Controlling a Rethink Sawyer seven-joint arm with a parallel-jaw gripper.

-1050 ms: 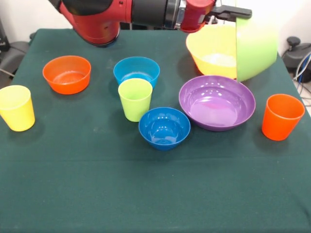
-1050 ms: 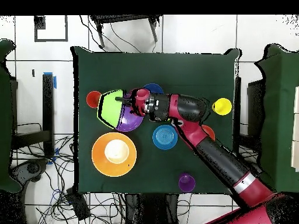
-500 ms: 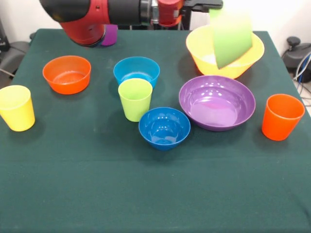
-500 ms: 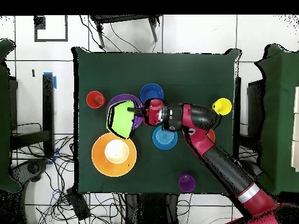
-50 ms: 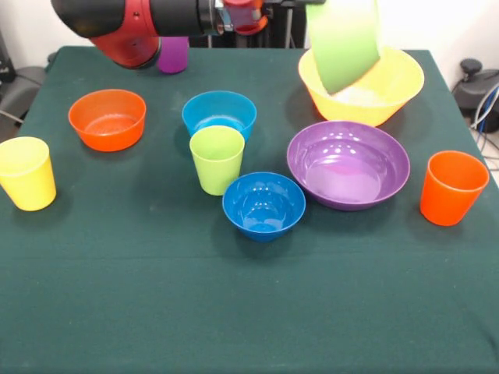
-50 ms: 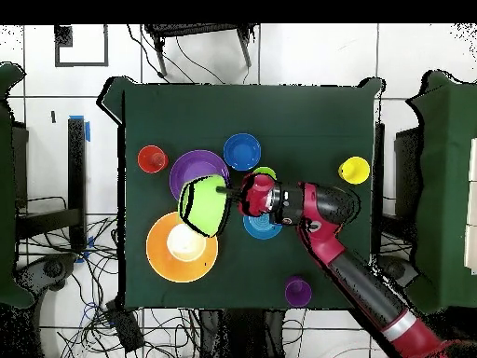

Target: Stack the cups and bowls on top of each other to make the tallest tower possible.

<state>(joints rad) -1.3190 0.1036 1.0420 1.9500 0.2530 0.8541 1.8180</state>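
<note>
- We can read no brand, label or writing on any cup, bowl or on the arm [image 5: 132, 23].
- The lime green bowl [image 5: 345, 43] hangs in the air, tipped on its side, its smooth outer wall facing the front camera; from overhead its outer wall shows [image 6: 203, 204], partly over the purple bowl and the yellow-orange bowl.
- The gripper [image 6: 226, 189] has its fingers clamped on the lime green bowl's rim, as the overhead view shows.
- The large yellow-orange bowl [image 5: 398, 82] sits upright at the desk's far side, the large purple bowl [image 5: 348, 164] just in front of it.
- The lime green cup [image 5: 217, 158] stands between the light blue bowl [image 5: 219, 114] and the dark blue bowl [image 5: 263, 204], touching or nearly touching both.
- The small orange bowl [image 5: 107, 118] and the yellow cup [image 5: 27, 173] stand toward one side of the desk [image 5: 234, 312], the orange cup [image 5: 452, 187] at the other, the purple cup [image 5: 172, 54] at the back behind the arm.
- Against half a second ago, the arm has drawn further back along the desk and carried the lime green bowl with it; the things on the desk have not moved.
</note>
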